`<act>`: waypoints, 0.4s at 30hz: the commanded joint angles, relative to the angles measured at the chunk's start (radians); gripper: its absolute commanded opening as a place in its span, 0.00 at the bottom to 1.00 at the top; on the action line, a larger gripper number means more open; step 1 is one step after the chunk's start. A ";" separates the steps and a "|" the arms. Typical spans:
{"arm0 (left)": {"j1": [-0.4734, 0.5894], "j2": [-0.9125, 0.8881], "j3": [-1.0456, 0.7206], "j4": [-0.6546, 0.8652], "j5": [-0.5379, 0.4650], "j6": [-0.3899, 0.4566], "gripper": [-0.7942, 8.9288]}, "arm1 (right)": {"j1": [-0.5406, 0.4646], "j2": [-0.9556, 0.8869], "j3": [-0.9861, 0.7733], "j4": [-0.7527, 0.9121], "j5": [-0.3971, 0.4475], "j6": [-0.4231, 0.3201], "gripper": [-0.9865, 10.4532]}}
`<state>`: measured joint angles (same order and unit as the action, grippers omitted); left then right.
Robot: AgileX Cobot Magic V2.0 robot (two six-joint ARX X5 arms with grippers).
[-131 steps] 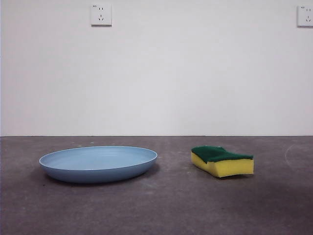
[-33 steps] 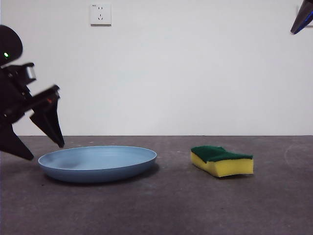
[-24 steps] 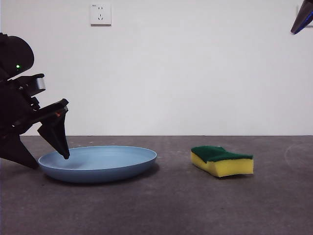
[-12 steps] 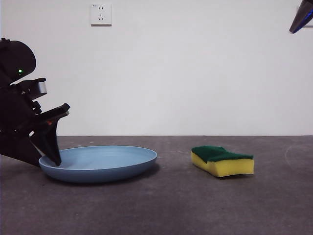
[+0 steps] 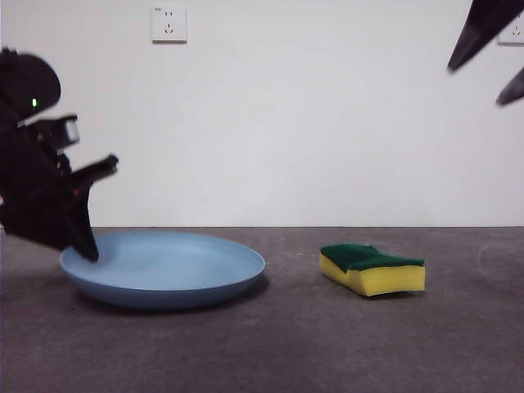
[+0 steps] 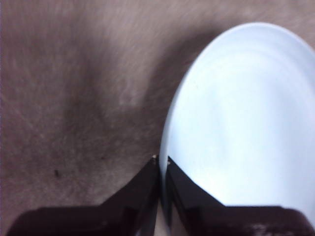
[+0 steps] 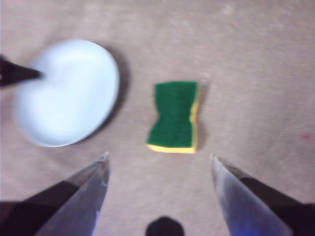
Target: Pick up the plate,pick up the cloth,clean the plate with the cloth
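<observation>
Down at frame left, the left gripper (image 5: 84, 246) pinches the plate (image 5: 164, 268) rim; the right gripper (image 5: 487, 57), jaws apart, hangs upper right above the cloth (image 5: 372, 268)

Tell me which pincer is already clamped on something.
The left pincer: it is shut on the rim of the plate. The right pincer hangs open above the sponge, touching nothing.

Wall (image 5: 286, 123): plain white, seen behind the table.
Sockets: one white socket (image 5: 169, 24) is set high on the wall, another (image 5: 516, 31) at the right edge.
Table (image 5: 270, 344): dark grey, rough, slightly scuffed.
</observation>
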<state>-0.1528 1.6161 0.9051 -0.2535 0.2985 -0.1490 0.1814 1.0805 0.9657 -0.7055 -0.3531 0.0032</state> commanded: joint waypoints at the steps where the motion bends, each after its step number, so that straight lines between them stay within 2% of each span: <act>1: -0.005 -0.074 0.000 -0.015 0.000 0.019 0.07 | 0.057 0.080 0.020 0.031 0.082 -0.006 0.39; 9: -0.005 -0.283 0.000 -0.143 -0.002 0.023 0.07 | 0.196 0.383 0.158 0.047 0.275 -0.074 0.38; 12: -0.005 -0.354 0.000 -0.198 -0.002 0.023 0.07 | 0.219 0.489 0.217 0.047 0.309 -0.100 0.38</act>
<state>-0.1543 1.2629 0.9051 -0.4541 0.2970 -0.1379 0.3985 1.5593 1.1786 -0.6582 -0.0502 -0.0750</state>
